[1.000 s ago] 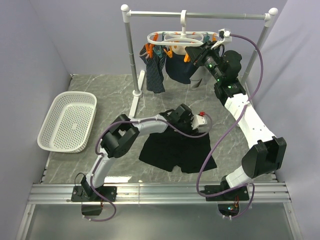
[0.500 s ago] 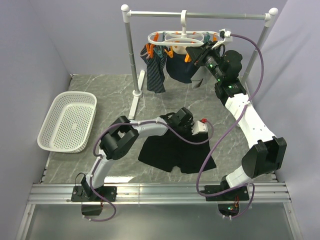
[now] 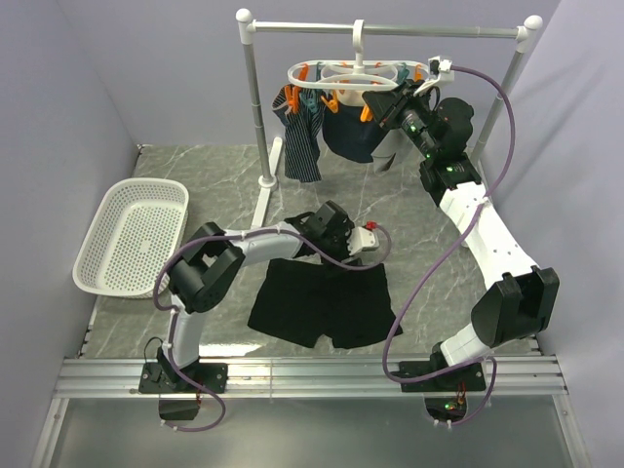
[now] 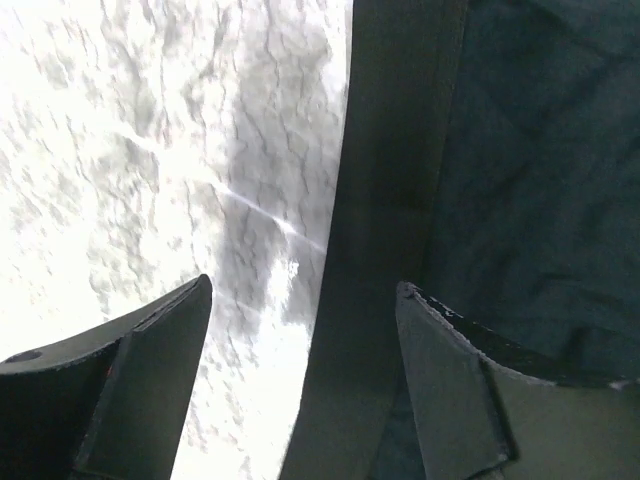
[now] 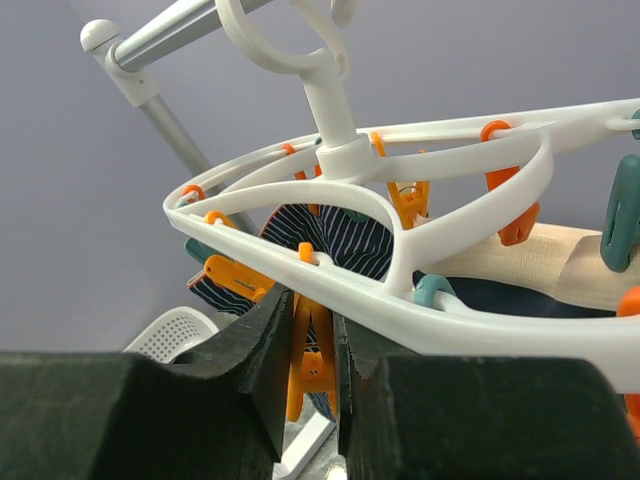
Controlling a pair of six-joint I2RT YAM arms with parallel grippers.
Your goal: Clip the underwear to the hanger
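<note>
Two claws, two states. My left claw [image 4: 300,290] is wide open and holds nothing. It hangs just over the far edge of the underwear [image 3: 322,304]. In the left wrist view the waistband [image 4: 385,200] runs through the gap, with one finger [image 4: 140,390] over bare table [image 3: 195,185] and the other over black cloth.

The underwear lies spread flat on the table, near my bases and well apart from the hanger [image 5: 345,155]. No part of it is clipped.

My right claw [image 5: 312,310] is up at the hanger, narrow, pinching an orange peg [image 5: 312,365] just under the white rim. The hanger hooks on the rail [image 3: 390,30]. A striped garment [image 3: 302,146] and a dark one [image 3: 351,136] already hang from it. Basket [image 3: 132,237] sits far left.
</note>
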